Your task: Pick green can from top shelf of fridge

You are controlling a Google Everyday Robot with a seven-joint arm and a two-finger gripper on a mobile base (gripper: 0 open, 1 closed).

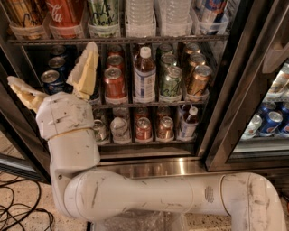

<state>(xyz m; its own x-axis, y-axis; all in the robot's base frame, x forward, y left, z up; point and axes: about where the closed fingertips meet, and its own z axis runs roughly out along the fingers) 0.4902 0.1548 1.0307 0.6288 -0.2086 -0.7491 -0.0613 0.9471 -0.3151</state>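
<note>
The green can [104,12], pale green and white with black script, stands on the top shelf [135,40] of the fridge [149,166], second tray right of the left frame; its top is cut off by the frame edge. My gripper [52,63] is open, low and left of the can, in front of the middle rack. One finger [86,72] points up to just below the top shelf. The other finger [22,92] sticks out to the left. The gripper holds nothing.
A red Coca-Cola can [67,13] stands left of the green can, clear water bottles [141,16] to its right. Short cans and a labelled bottle [144,74] fill the middle rack. The dark door post [235,90] and neighbouring cooler [271,122] are at the right. Cables [18,205] lie on the floor.
</note>
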